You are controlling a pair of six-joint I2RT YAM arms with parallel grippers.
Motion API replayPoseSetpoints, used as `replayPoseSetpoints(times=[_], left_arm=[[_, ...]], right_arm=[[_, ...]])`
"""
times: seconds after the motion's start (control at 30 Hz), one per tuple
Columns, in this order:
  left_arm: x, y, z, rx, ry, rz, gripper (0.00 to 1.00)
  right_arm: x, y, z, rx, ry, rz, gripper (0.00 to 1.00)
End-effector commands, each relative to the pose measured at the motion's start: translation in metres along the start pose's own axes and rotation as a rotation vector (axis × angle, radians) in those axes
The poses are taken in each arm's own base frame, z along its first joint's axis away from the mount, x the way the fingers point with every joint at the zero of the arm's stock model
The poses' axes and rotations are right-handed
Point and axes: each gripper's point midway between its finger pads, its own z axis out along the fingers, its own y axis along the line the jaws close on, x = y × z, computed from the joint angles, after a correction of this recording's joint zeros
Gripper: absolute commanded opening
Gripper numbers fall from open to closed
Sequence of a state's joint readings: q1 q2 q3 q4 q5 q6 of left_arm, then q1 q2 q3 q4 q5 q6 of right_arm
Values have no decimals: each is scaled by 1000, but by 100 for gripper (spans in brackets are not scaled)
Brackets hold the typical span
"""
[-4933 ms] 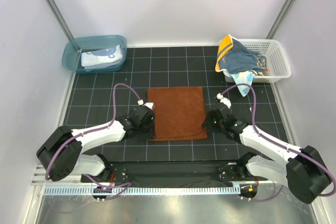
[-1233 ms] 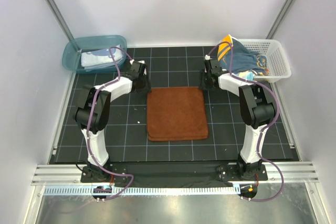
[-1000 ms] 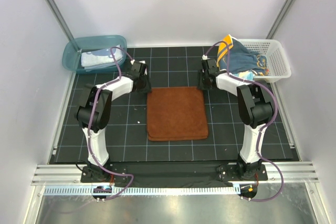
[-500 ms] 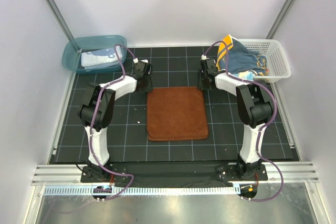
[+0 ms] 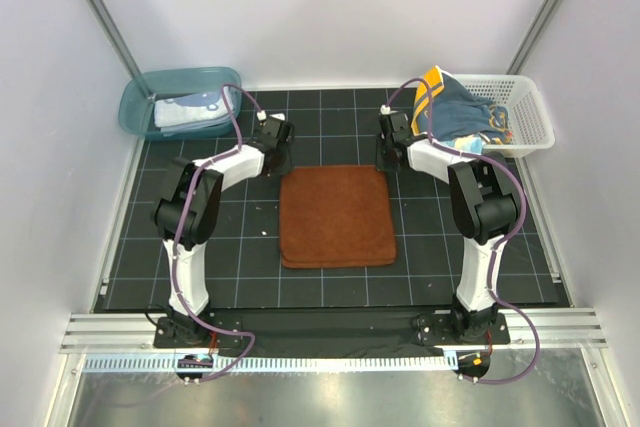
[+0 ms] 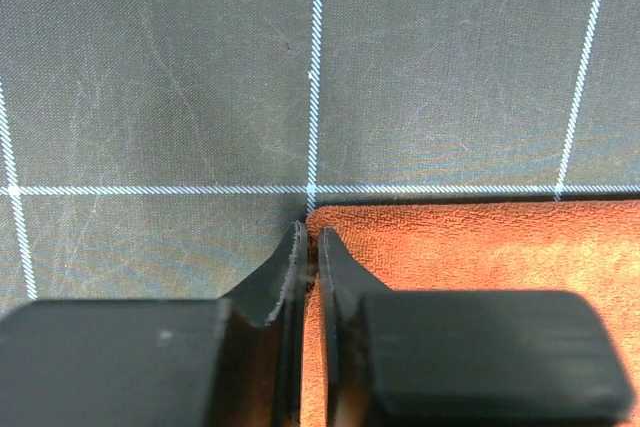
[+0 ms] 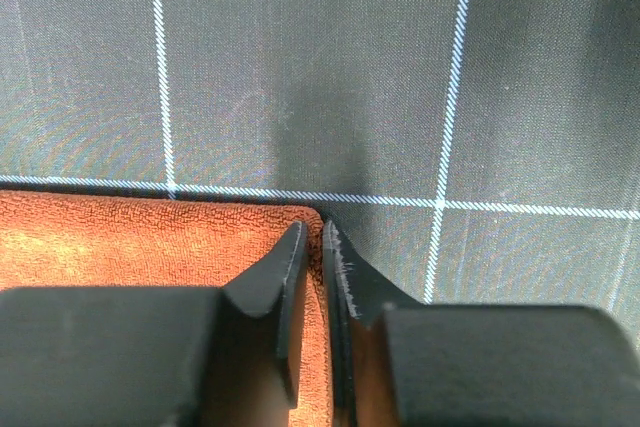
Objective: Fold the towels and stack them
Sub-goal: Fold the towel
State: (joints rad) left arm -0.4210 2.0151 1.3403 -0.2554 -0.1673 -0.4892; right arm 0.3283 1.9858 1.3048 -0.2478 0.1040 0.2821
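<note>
Item: rust-brown towel (image 5: 337, 217), one piece, lying flat and roughly square in the middle of the black gridded mat (image 5: 440, 247), edges fairly even, near edge showing a doubled layer. Left gripper (image 6: 308, 237): at the towel's far-left corner, jaws drawn in to a thin slit astride the corner edge, terry apparently pinched between them. Right gripper (image 7: 312, 232): at the far-right corner, likewise narrowed to a slit on the edge. Stock pending: navy-and-yellow and teal towels (image 5: 460, 112) heaped in the white lattice basket (image 5: 530, 107) at the mat's far-right corner, one hanging over its rim. Stock finished, by appearance: pale folded towel (image 5: 190, 112) in the teal tub (image 5: 180, 74) at the far-left corner. Hazards, as judged: both bites sit at the very tip of the corners, so thick pile may slide out under the cloth's weight on lifting. A jaw catching only the upper layer would open the fold. If one corner comes free or the two arms rise unevenly, the towel would hang skewed and land crooked. Fingertips low on the mat may drag or snag its surface.
</note>
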Motion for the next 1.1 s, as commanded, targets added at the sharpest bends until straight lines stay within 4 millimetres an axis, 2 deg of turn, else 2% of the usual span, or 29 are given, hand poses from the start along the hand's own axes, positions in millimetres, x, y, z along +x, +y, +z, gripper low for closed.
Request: replayPoseSetpoints(times=[0.0,0.07,0.17,0.43,0.7,0.87,0.97,1.03,1.07], left_arm=[[31,10,12,-31,78,19,7],[23,9,11,-35,49,12,1],[11,4,11,-20,13,7,0],[-55,-3,7,1,-146,-34,0],[-103,-10,8,82,-244,-79,0],[-119,-15,0,148,-272,-107,0],[-123,-16,-7,158,-282,-108,0],[-125,-16,-15,166,-290,-107,0],[-126,-15,-19,168,-296,-111,0]], right_arm=[[12,-4,3,16,36,-17,16],[9,-2,3,11,26,-10,11],[1,-1,2,13,5,3,2],[-42,1,3,18,-116,44,1],[-88,0,-2,-5,-258,75,1],[-107,7,-13,-37,-301,78,1],[-108,7,-18,-43,-306,80,1],[-114,9,-31,-56,-332,86,1],[-110,9,-31,-60,-326,83,1]])
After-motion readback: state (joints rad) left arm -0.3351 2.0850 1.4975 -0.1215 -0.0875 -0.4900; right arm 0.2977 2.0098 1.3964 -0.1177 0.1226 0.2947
